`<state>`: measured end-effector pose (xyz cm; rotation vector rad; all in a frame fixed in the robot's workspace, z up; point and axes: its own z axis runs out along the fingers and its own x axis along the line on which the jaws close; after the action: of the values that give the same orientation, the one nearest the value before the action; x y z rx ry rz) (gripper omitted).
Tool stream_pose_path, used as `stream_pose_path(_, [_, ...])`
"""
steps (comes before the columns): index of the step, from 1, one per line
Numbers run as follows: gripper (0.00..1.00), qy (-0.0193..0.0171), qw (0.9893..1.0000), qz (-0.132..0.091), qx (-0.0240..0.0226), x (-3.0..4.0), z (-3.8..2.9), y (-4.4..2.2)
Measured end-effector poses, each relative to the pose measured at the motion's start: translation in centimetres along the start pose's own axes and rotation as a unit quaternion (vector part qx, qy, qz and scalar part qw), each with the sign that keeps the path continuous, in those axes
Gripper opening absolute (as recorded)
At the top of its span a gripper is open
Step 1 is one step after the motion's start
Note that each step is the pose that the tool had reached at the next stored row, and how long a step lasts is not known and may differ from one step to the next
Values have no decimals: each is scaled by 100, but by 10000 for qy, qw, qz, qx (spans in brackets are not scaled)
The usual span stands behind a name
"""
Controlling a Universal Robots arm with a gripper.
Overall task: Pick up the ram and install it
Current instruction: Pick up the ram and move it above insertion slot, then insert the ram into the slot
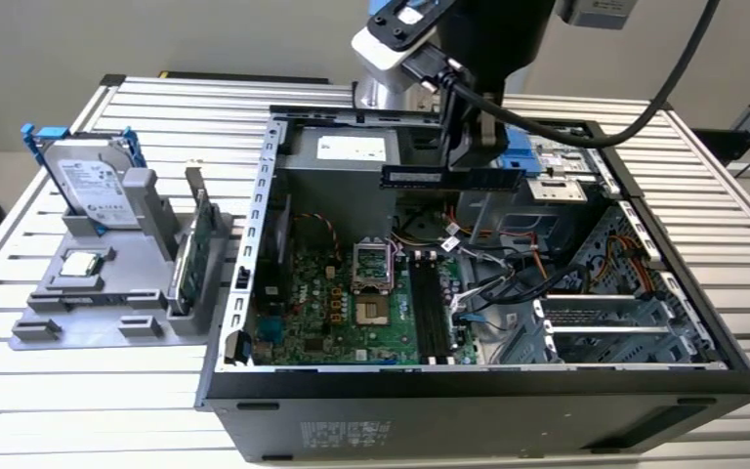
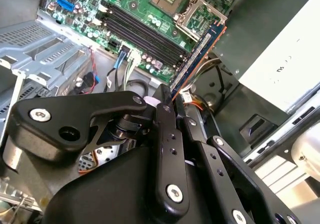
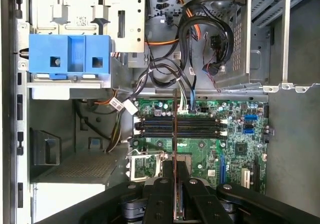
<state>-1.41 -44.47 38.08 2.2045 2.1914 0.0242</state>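
— Slatted white worktop, open computer case lying flat on it. Where's the ram?

— In my pincer. It is clamped on the ram around mid-length. The stick hangs level over the back half of the case, well above the motherboard, touching nothing else.

— Lined up with the memory slots?

— No. In the first wrist view the stick's edge runs across the slots, not along them. The second wrist view shows the same crossing (ram, slots).

— So what makes this step go right?

— My read: square the stick to the slot run before any descent, and keep it upright on edge. Come straight down and load both ends evenly. It's a thin board, so I'd expect it to flex if pushed off-centre. Loose cables lie just beside the slots, so I'd keep the path clear of them.

— Anything you can't see?

— Several things:
- The key notch on the contact edge isn't visible, so I can't confirm which way round the stick is.
- I can't tell whether the slot end latches are open or closed.
- The slots look empty to me, but that's a judgement.
- The pincer body hides the pad contact on the stick in both wrist views.
- The arm is cut off at the exterior view's upper edge.
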Motion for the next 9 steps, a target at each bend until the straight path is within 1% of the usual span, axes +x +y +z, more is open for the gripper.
stream_pose_path(9, [0,-1,10000,0,0,40,84,-3])
